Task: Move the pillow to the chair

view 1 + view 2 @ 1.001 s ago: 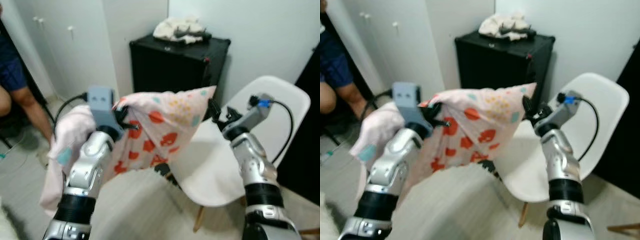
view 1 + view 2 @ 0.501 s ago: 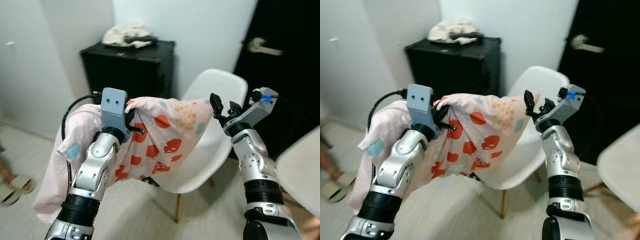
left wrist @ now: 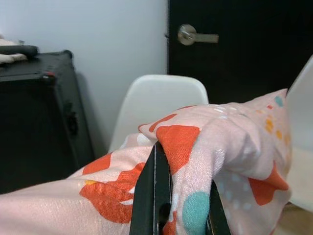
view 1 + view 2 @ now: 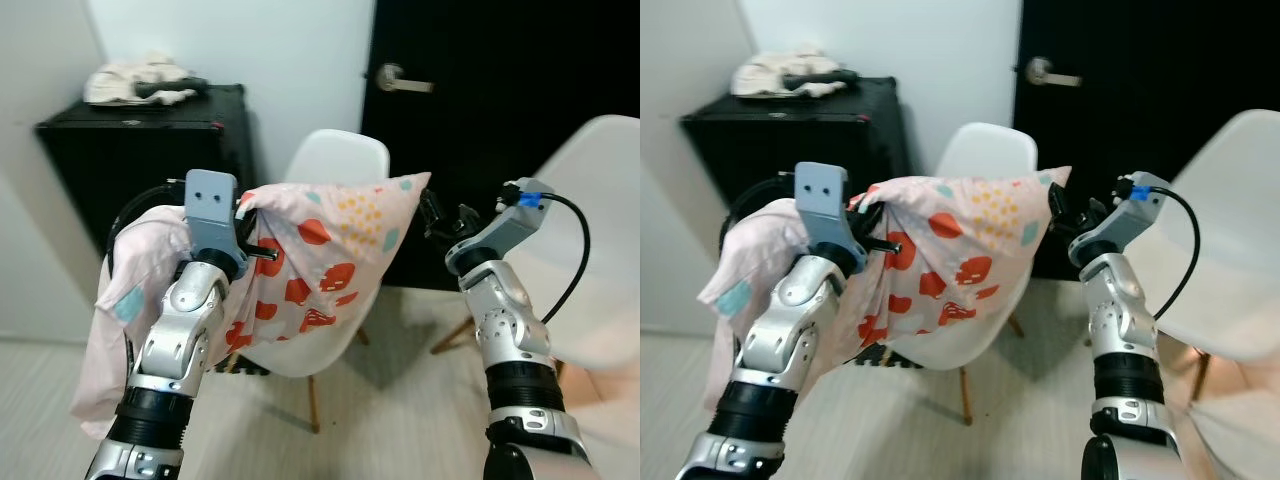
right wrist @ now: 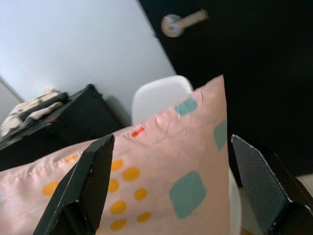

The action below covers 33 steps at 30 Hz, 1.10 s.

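Pink patterned pillow (image 4: pixel 330 250) hangs between both arms: left gripper (image 3: pixel 168 215) clamped on its fabric, right gripper (image 5: pixel 181 191) fingers spread wide around its corner. The view has swung; the white chair (image 4: pixel 335 165) now stands directly behind, with the pillow still held up.

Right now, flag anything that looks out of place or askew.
The pillow hangs lopsided: the left gripper is clamped on bunched fabric, while the right gripper is open at its corner. A crumpled cloth heap sits on top of the black cabinet.
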{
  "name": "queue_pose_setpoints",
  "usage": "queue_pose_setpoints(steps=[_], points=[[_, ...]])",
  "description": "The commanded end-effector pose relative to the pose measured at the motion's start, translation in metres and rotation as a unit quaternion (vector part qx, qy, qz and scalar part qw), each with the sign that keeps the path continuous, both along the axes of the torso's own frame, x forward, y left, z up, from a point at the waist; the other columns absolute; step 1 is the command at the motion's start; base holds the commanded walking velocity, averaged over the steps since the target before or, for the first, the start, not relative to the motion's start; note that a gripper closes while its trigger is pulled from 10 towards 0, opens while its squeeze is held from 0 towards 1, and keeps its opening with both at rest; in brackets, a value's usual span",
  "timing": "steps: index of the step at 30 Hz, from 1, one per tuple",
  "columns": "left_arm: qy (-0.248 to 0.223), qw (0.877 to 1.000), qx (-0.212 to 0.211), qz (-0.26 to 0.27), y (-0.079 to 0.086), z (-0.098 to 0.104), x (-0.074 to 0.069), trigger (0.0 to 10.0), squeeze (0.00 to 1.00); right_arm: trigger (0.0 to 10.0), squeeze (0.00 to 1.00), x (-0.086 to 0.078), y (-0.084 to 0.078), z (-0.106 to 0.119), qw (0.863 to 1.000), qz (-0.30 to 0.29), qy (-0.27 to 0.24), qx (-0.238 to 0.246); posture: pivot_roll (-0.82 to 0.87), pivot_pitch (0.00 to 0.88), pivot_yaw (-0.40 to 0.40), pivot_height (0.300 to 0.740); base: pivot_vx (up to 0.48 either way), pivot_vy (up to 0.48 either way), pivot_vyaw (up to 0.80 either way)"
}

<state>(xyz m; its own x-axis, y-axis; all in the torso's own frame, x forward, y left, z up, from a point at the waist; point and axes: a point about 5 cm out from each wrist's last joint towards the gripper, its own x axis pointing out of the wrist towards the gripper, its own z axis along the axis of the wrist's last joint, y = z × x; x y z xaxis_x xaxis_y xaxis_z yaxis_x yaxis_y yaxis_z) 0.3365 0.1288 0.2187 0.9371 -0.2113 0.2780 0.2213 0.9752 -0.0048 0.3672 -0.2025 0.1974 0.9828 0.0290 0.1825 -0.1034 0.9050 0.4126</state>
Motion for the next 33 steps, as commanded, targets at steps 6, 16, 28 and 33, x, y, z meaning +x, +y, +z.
queue_pose_setpoints(steps=[6,16,28,33], points=[[-0.080,0.996,-0.013,-0.022,-0.003,0.035,-0.007,10.0,0.00,10.0,0.00,0.000,0.002,-0.003,1.000,-0.004,0.001,0.005,0.02,0.078,0.045,0.718,0.000,0.000,-0.80],[-0.071,0.997,-0.015,0.036,0.020,0.033,-0.001,10.0,0.00,10.0,0.00,-0.002,0.005,0.002,1.000,0.008,-0.025,0.014,0.02,0.069,0.045,0.718,0.116,0.000,-0.15],[-0.070,0.997,-0.009,0.019,0.016,0.033,-0.002,10.0,0.00,10.0,0.00,0.001,0.010,0.002,0.999,0.014,-0.024,0.018,0.03,0.057,0.043,0.718,0.294,0.000,-0.40],[-0.066,0.998,0.004,-0.005,0.011,0.031,-0.005,10.0,0.00,10.0,0.00,0.001,0.012,0.001,1.000,0.020,-0.021,0.009,0.04,0.056,0.048,0.718,0.292,0.000,-0.16]])
